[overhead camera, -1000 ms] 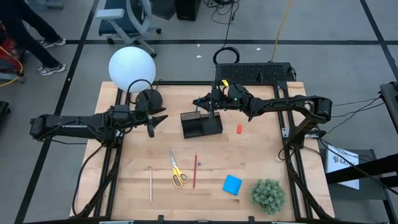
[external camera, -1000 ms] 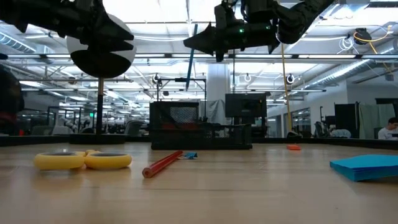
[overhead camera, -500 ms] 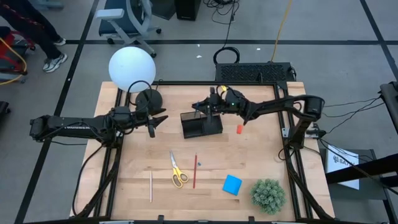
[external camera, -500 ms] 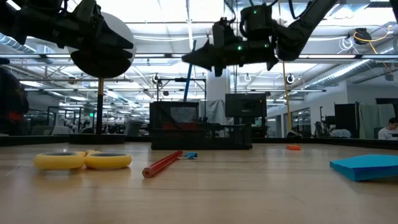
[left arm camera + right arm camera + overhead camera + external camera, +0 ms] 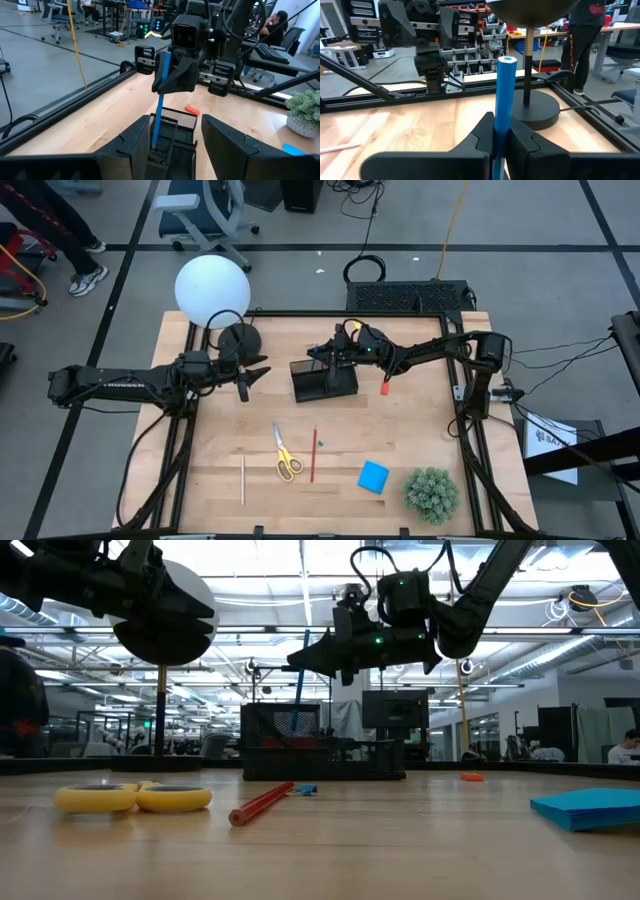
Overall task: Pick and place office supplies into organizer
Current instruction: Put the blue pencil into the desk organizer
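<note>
Wooden surface point(image 5: 340, 440) below, your right claw point(image 5: 325, 354) pinches the blue pen point(image 5: 159, 102) upright over the organizer point(image 5: 323, 381); lower straight before releasing. Left claw point(image 5: 252, 372) waits wide.

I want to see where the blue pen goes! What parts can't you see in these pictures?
- Blue pen tip: left wrist view, hidden inside the black tray.
- Pen's lower end: right wrist view, covered by the right gripper.
- Pen: high view, too small under that gripper.
- Tray's inside: low view, mesh wall blocks it.
</note>
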